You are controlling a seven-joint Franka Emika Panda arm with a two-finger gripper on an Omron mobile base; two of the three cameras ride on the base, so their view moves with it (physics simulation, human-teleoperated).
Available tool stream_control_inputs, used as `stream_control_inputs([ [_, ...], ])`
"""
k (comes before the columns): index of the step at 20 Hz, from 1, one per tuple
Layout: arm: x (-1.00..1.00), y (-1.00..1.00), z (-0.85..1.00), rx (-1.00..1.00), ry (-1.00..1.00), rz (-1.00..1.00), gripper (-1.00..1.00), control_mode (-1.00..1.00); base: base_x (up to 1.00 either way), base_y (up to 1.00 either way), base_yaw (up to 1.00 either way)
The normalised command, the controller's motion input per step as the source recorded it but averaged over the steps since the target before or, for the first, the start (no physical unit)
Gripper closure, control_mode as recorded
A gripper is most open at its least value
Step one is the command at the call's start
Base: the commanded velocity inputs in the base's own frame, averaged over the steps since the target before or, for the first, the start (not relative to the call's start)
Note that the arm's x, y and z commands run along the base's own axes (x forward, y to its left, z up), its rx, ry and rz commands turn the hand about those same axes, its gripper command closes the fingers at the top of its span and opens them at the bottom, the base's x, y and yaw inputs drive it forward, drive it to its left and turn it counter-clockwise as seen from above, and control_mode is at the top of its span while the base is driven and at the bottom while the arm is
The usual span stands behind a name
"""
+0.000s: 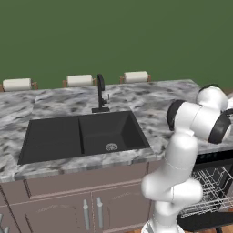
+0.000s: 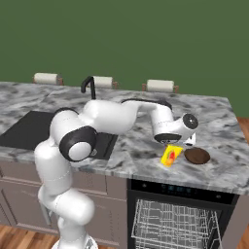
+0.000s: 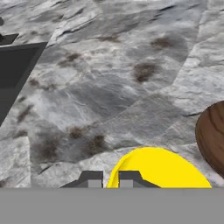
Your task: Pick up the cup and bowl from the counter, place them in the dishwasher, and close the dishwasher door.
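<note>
I see my end effector point(image 3: 106, 179) right at the small bright yellow cup point(image 2: 171, 156), fingertips close together at its rim, brown wooden bowl point(image 2: 197, 155) beside it.

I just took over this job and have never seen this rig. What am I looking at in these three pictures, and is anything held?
A white robot arm works at a marble counter. Two pictures come from cameras behind the arm, left and right; the third looks along its hand. The gripper sits right at the tilted yellow cup, its fingertips close together at the rim; a firm hold cannot be confirmed. The brown bowl lies beside the cup. Below, the dishwasher stands open, racks showing.
</note>
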Motion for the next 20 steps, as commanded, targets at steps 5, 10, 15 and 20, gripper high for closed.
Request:
stream_control_inputs([
  [5, -0.65, 0.37, 0.06, 0.00, -0.15, -0.01, 1.00, -1.00, 0.00, 0.00, 0.00],
  [10, -0.55, 0.15, 0.01, 0.05, -0.08, -0.04, 1.00, -1.00, 0.00, 0.00, 0.00],
  [15, -0.40, 0.00, 0.00, 0.13, -0.02, -0.07, 1.00, -1.00, 0.00, 0.00, 0.00],
  [20, -0.37, 0.00, 0.00, 0.23, 0.00, -0.11, 1.00, -1.00, 0.00, 0.00, 0.00],
])
